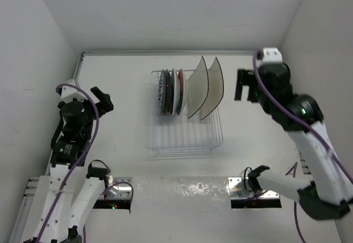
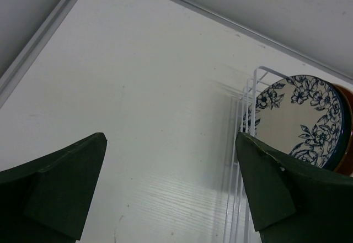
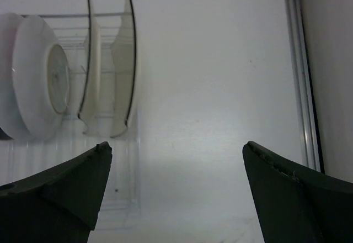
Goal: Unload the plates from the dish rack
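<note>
Flanking room: bare table (image 1: pixel 121 154) lies on either side of the dish rack (image 1: pixel 186 141), which sits mid-table.
Plates (image 1: pixel 187 91): upright in the rack's far half.
Left wrist only: floral plate (image 2: pixel 292 119), face-on.
Right wrist only: pale square plates (image 3: pixel 124 72), edge-on.
Left gripper (image 1: pixel 103 99): raised left of the rack, fingers apart.
Right gripper (image 1: pixel 241 84): right of the rack, fingers apart.

Right pincer (image 3: pixel 176 146) spread wide over table (image 3: pixel 220 77); two dark-rimmed plates (image 3: pixel 131 61) upright in dish rack (image 3: pixel 55 152), left.

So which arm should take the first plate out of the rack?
Right, probably. The right gripper, open, sits close beside the right end of the dish rack, nearest the outermost square plate. The left gripper, also open, stands farther off.
</note>
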